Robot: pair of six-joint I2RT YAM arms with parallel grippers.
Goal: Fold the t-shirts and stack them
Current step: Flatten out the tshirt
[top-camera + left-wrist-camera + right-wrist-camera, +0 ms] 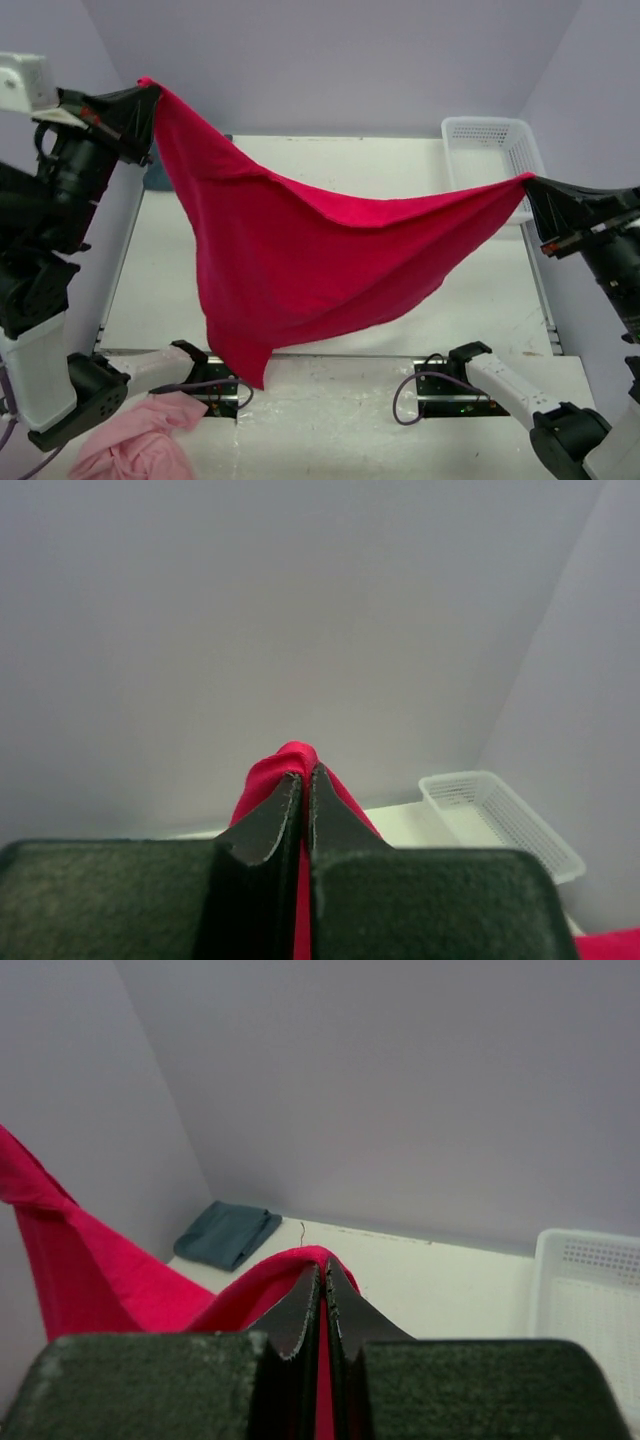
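The crimson red t-shirt (300, 250) hangs in the air, stretched between both grippers above the white table (470, 290). My left gripper (148, 92) is shut on its upper left corner (290, 760), raised high at the left. My right gripper (528, 182) is shut on its right corner (310, 1257), lower down at the right. The shirt sags in the middle and a long point hangs down to the near table edge. The teal t-shirt (228, 1233) lies folded at the far left corner of the table; in the top view only a sliver (153, 177) shows behind the red shirt.
A white plastic basket (492, 150) stands at the far right of the table; it also shows in the left wrist view (500, 815) and the right wrist view (590, 1290). A pink cloth (135, 440) lies by the left arm's base. Purple walls close in the back and sides.
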